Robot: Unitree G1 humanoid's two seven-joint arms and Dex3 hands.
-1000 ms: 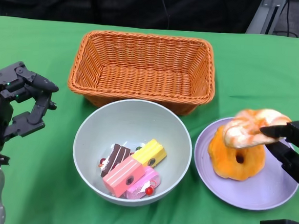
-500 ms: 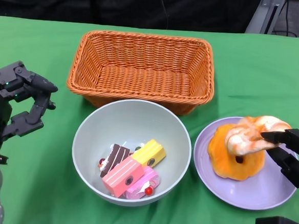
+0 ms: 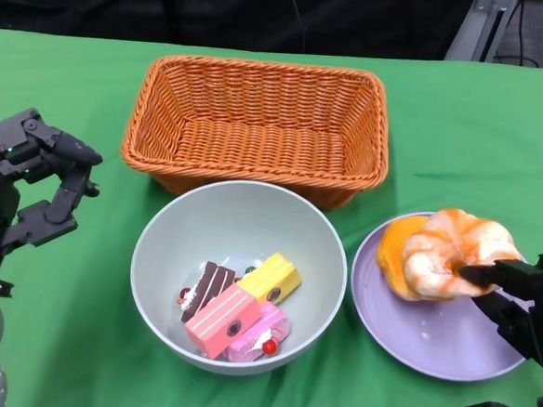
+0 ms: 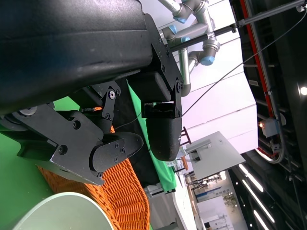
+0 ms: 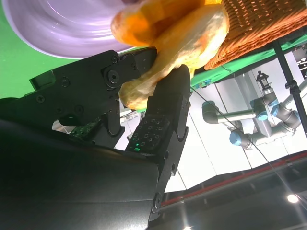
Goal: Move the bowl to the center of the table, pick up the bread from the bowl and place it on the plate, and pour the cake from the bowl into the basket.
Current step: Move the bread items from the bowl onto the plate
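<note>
While the right hand (image 3: 516, 304) is gripping the bread (image 3: 454, 254) over the plate (image 3: 430, 340), releasing comes next; the left hand (image 3: 39, 192) is hanging empty, fingers apart.

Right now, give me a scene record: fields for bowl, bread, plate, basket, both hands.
bowl: grey-green bowl, centre front, holds cake pieces
bread: glazed ring, held over an orange ring on the plate
plate: lilac plate, right of bowl
basket: orange wicker basket behind bowl, nothing in it
right robot hand: grips the bread
left robot hand: over the table's left side, fingers apart, holds nothing
</note>
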